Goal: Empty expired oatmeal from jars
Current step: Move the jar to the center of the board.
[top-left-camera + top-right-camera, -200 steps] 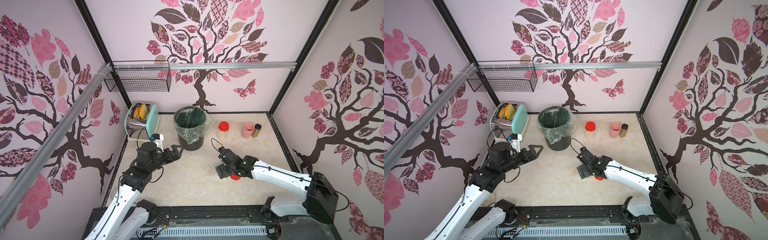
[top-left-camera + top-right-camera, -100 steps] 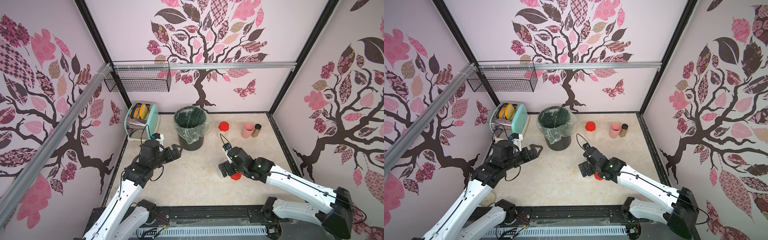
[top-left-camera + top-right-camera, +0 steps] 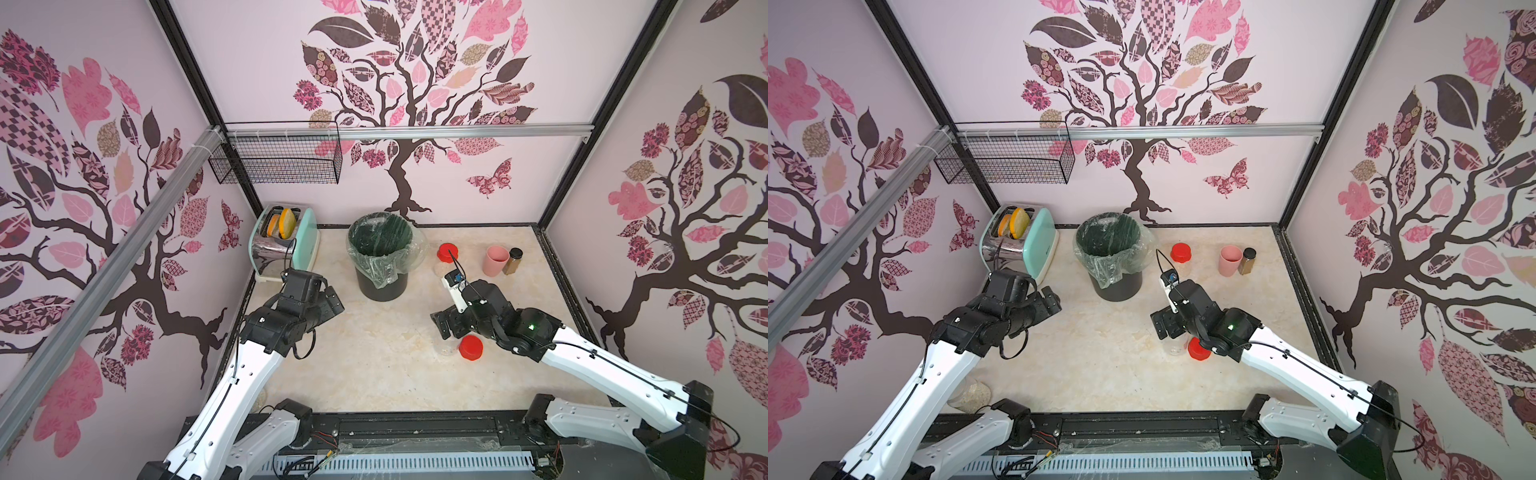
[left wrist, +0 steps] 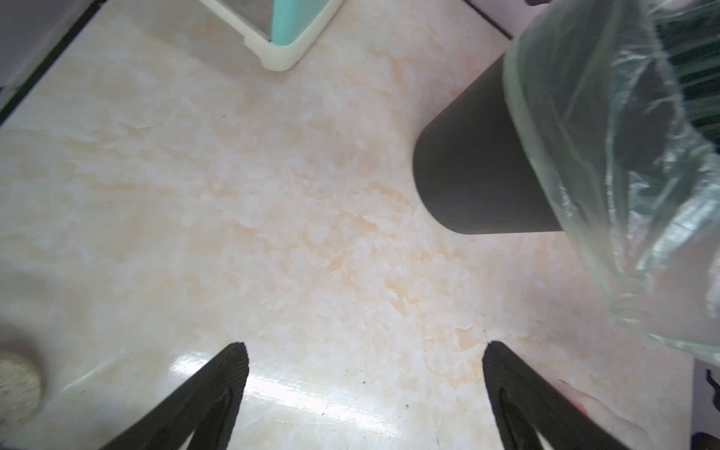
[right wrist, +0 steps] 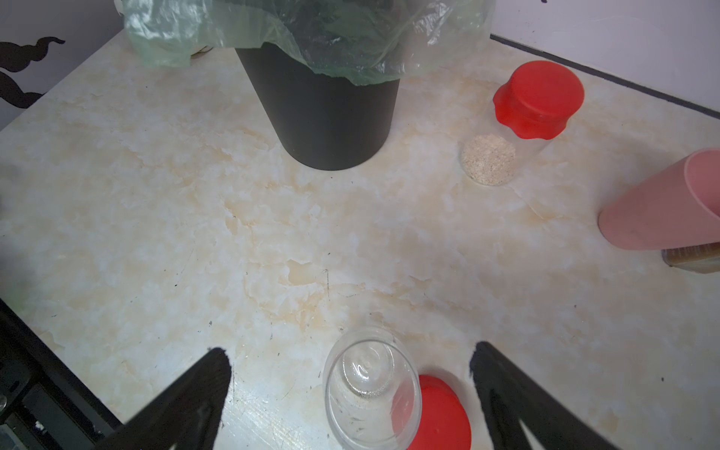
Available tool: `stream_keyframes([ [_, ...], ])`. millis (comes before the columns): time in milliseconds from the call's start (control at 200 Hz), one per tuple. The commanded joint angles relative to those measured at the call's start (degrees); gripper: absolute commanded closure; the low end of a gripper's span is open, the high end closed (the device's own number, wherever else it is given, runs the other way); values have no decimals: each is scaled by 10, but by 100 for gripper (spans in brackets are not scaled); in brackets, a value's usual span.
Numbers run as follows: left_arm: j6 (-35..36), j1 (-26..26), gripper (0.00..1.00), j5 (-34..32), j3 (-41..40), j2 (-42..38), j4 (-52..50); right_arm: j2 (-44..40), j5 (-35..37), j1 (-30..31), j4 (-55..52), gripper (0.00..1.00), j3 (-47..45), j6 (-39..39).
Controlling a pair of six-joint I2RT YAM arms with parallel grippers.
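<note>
An open clear jar (image 5: 370, 389) stands upright with only crumbs inside, and its red lid (image 5: 436, 417) lies flat beside it. My right gripper (image 5: 350, 354) hangs open above this jar, touching nothing; both top views show the gripper (image 3: 442, 328) over the jar (image 3: 1177, 345). A red-lidded jar (image 3: 448, 253) with a low layer of oatmeal (image 5: 489, 157) stands at the back, right of the bin. Another jar (image 3: 971, 395), also holding oatmeal, sits at the front left, partly hidden under my left arm. My left gripper (image 4: 362, 348) is open over bare table.
A black bin with a green bag (image 3: 380, 253) stands at the back middle. A mint toaster (image 3: 286, 245) is at the back left, under a wire basket (image 3: 278, 158). A pink cup (image 3: 495, 260) and a brown bottle (image 3: 513, 262) stand at the back right.
My right arm has risen and swung its elbow outward, so the red lid on the table now shows fully. My left gripper has drawn back slightly. Both stay open.
</note>
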Motion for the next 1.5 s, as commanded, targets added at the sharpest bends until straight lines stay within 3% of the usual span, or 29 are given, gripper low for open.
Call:
stream_keyframes([
  [0, -12, 29, 2, -60, 16, 5, -94, 10, -31, -2, 28, 1, 26, -7],
  [115, 2, 105, 2, -67, 22, 4, -124, 20, -44, -2, 37, 0, 37, -5],
  [270, 54, 284, 2, 8, 2, 2, -117, 15, -73, -1, 64, 0, 29, 0],
  [370, 35, 306, 2, -15, 21, 28, -133, 11, -92, -1, 82, 0, 19, 6],
  [650, -9, 453, 2, -4, 17, 51, -137, -12, -128, 11, 122, 0, -17, 30],
  [890, -35, 523, 2, -24, -7, 35, -137, -11, -157, 42, 143, 0, -28, 50],
  [1110, -36, 537, 2, -72, -42, 22, -131, -43, -155, 52, 146, 0, -50, 54],
  [1265, -40, 571, 2, -68, -73, 32, -116, -57, -158, 59, 150, 0, -61, 57],
  [1335, -45, 579, 2, -99, -68, 46, -119, -58, -164, 60, 149, 0, -63, 59],
  [1496, -47, 591, 2, -96, -48, 61, -132, -73, -168, 63, 151, 0, -67, 60],
])
